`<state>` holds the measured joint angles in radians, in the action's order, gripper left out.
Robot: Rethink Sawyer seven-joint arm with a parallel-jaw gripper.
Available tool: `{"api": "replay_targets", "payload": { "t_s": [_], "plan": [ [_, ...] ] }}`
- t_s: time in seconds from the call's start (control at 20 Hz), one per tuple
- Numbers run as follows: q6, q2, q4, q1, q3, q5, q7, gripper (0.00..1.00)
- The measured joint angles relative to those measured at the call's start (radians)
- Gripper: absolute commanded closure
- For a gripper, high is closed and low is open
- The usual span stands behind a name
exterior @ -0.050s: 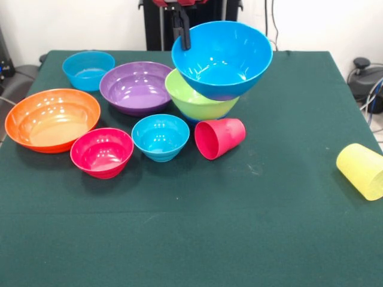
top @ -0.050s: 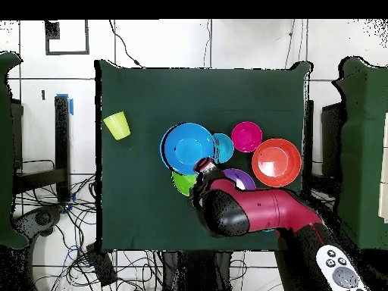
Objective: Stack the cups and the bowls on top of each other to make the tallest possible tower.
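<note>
A dark green cloth-covered tabletop (exterior @ -0.050s: 197,239) fills most of the front view, with a white wall (exterior @ -0.050s: 72,24) behind it. In the overhead view, a tangle of black cables (top @ -0.050s: 76,250) lies on the pale tiled floor (top @ -0.050s: 250,42) beside the tabletop, and a grey panel with round buttons (top @ -0.050s: 339,270) on the robot's red arm sits near the bottom right.
</note>
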<state>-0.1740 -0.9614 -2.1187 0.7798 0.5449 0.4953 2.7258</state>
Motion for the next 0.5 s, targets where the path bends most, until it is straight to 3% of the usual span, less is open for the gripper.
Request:
{"api": "replay_targets", "payload": {
  "t_s": [0.5],
  "plan": [
    [0.000, -0.030, -0.029, 0.020, 0.043, -0.017, 0.000, 1.00]
  ]
}}
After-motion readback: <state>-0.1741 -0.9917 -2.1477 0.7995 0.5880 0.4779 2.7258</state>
